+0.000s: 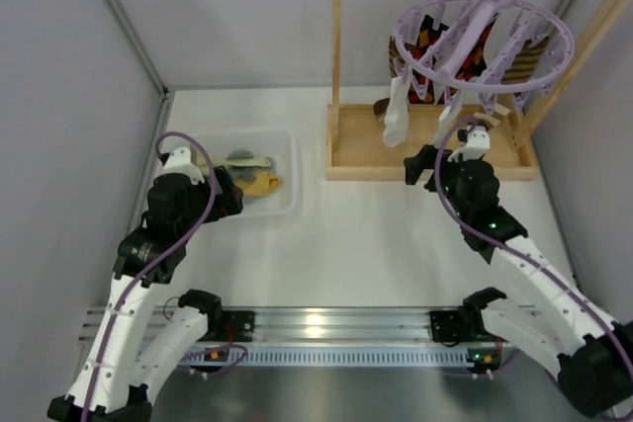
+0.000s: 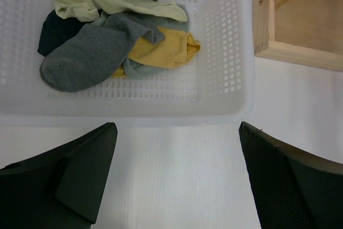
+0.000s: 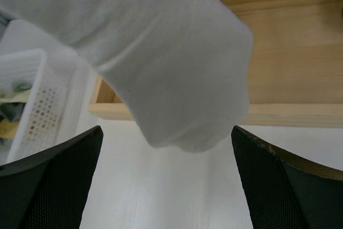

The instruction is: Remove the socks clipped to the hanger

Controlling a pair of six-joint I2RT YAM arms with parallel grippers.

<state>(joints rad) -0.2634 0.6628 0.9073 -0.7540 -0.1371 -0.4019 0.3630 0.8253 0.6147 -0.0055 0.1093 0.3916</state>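
Note:
The lavender round hanger point(image 1: 485, 37) hangs by its hook from the wooden rail at the top right. Clipped to it are two white socks point(image 1: 396, 111), diamond-patterned socks point(image 1: 427, 42) and a striped one point(image 1: 522, 58). My right gripper point(image 1: 425, 167) is open just below and in front of a white sock. In the right wrist view the sock's toe point(image 3: 171, 63) dangles above the gap of the right gripper point(image 3: 166, 148), touching neither finger. My left gripper point(image 1: 229, 195) is open and empty over the table at the basket's near edge, as the left gripper point(image 2: 177, 138) also shows in its wrist view.
A white mesh basket point(image 2: 230, 79) holds a grey sock point(image 2: 86, 57), a yellow sock point(image 2: 163, 49) and pale green ones. The wooden rack's base tray point(image 1: 430, 150) and uprights point(image 1: 337, 46) stand around the hanger. Grey walls close in on both sides.

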